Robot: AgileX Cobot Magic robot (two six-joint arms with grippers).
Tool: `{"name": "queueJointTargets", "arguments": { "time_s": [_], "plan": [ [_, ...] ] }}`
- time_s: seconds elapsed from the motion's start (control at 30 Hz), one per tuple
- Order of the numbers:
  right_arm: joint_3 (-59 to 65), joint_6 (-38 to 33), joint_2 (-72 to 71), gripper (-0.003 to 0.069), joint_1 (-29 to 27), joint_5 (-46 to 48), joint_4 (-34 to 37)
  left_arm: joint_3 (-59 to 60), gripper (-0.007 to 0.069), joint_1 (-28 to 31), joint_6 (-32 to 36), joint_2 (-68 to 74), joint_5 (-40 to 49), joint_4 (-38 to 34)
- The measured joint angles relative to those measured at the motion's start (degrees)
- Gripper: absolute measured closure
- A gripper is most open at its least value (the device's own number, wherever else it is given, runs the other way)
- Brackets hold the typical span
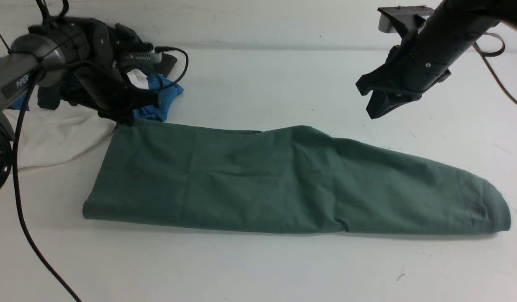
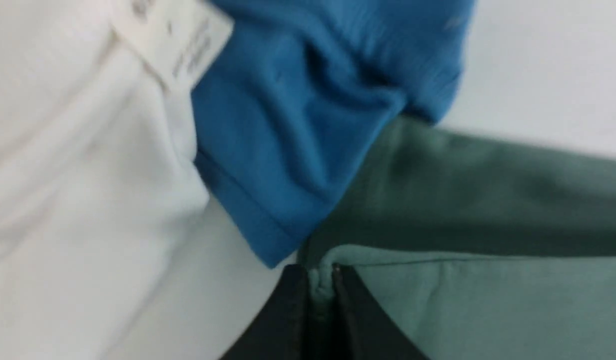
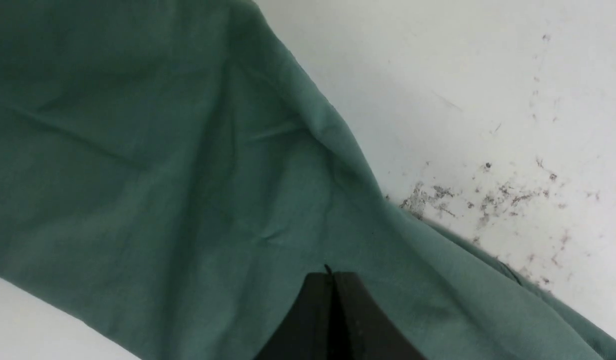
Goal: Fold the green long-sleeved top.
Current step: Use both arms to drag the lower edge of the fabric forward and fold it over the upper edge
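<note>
The green long-sleeved top (image 1: 283, 180) lies flat across the table as a long folded band, wide at the left and tapering to a rounded end at the right. My left gripper (image 1: 123, 119) sits at its far left corner. In the left wrist view that gripper (image 2: 318, 274) is shut on a pinch of the green top (image 2: 487, 300). My right gripper (image 1: 373, 110) hangs shut and empty above the top's far edge, right of centre. The right wrist view shows that gripper (image 3: 331, 275) over the green cloth (image 3: 163, 200), holding nothing.
A pile of other garments lies at the far left: a blue one (image 1: 162, 100) and a white one (image 1: 53, 134), both touching the green top's corner. The blue (image 2: 298, 130) and white (image 2: 63, 200) cloth sit just beyond my left fingertips. A black cable (image 1: 27, 235) trails down the left.
</note>
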Motion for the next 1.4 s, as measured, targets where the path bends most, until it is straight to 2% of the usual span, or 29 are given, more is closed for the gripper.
{"name": "queueJointTargets", "arguments": {
  "time_s": [0.17,0.33,0.43,0.47,0.5,0.6,0.67,0.7,0.8,0.9,0.93,0.97,1.0,1.07,1.17,1.27,1.3,1.4],
  "plan": [
    [0.0,-8.12,0.0,0.0673,0.34,-7.25,3.61,-3.36,0.0605,-1.32,2.95,-3.5,-0.09,-3.21],
    [-0.07,-14.99,1.51,0.0633,1.44,-16.35,8.68,-4.8,0.0605,-1.58,3.28,-3.98,-0.33,-3.58],
    [-0.1,-16.45,4.72,0.0526,2.13,-21.19,10.74,-4.8,0.0605,-1.58,3.28,-3.87,0.16,-2.74],
    [-0.1,-16.5,6.05,0.0468,2.34,-21.92,11.04,-4.8,0.0605,-1.58,3.28,-3.87,0.23,-2.29],
    [-0.1,-16.58,6.29,0.0468,2.39,-22.0,11.04,-4.8,0.0605,-1.58,3.28,-3.87,0.23,-2.07],
    [-0.1,-16.71,10.05,0.0319,3.12,-23.16,11.38,-4.8,0.0605,-1.58,3.28,-3.87,0.29,-1.14],
    [-0.1,-16.71,11.08,0.0285,3.32,-23.6,11.52,-4.8,0.0605,-1.58,3.28,-3.87,0.29,-1.02],
    [-0.1,-16.71,12.76,0.0244,3.8,-24.38,11.95,-4.8,0.0605,-1.58,3.28,-3.87,0.29,-0.97],
    [-0.1,-16.77,14.64,0.0216,4.4,-24.63,12.7,-4.8,0.0605,-1.58,3.34,-3.87,0.29,-0.84],
    [-0.1,-16.83,15.7,0.0251,4.91,-24.58,13.67,-4.8,0.0605,-1.58,3.34,-3.87,0.29,-0.84],
    [-0.1,-16.88,15.82,0.0323,5.16,-24.36,13.81,-4.8,0.0605,-1.58,3.34,-3.87,0.29,-0.77],
    [-0.1,-16.88,15.82,0.0351,5.22,-24.36,13.81,-4.8,0.0605,-1.58,3.34,-3.87,0.29,-0.77],
    [-0.34,-17.02,15.82,0.0487,5.29,-24.36,13.76,-4.8,0.0605,-1.58,3.34,-3.87,0.29,-0.77],
    [-1.06,-17.03,15.82,0.0606,5.4,-24.36,12.76,-4.8,0.0605,-1.58,3.22,-3.87,0.29,-0.58],
    [-3.18,-15.94,15.68,0.0657,5.45,-23.63,9.43,-4.88,0.0605,-1.58,1.26,-3.87,0.23,0.43],
    [-4.93,-14.31,15.32,0.0659,5.39,-22.52,7.14,-5.24,0.0605,-1.58,-1.66,-3.87,0.06,2.15],
    [-5.81,-12.95,15.09,0.0659,5.1,-22.44,5.6,-5.46,0.0605,-1.58,-4.52,-3.87,-0.49,4.15],
    [-5.99,-10.52,15.04,0.0659,4.4,-24.13,4.39,-5.57,0.0605,-1.58,-6.46,-3.54,-2.12,7.03]
  ]
}}
